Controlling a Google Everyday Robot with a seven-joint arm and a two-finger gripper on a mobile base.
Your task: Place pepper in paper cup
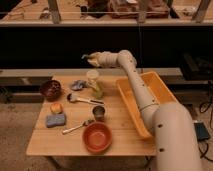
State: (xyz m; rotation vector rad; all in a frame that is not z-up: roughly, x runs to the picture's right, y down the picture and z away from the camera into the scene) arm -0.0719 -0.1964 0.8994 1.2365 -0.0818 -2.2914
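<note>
The tall pale cream paper cup (92,78) stands upright at the back middle of the wooden table (120,142). A yellow-green item, seemingly the pepper (98,92), lies against the cup's front right base. My gripper (90,58) hangs in the air just above and slightly behind the cup's rim, at the end of the white arm (131,75) that reaches in from the right. Something yellowish shows at the gripper's tip, and I cannot tell what it is.
A yellow bin (150,85) lies along the table's right side. A short dark metallic cup (99,112), an orange bowl (97,137), two spoons (77,126), a dark brown bowl (50,89), a blue sponge (55,120), a small orange item (56,107) and a grey-blue cloth (78,85) are spread over the table.
</note>
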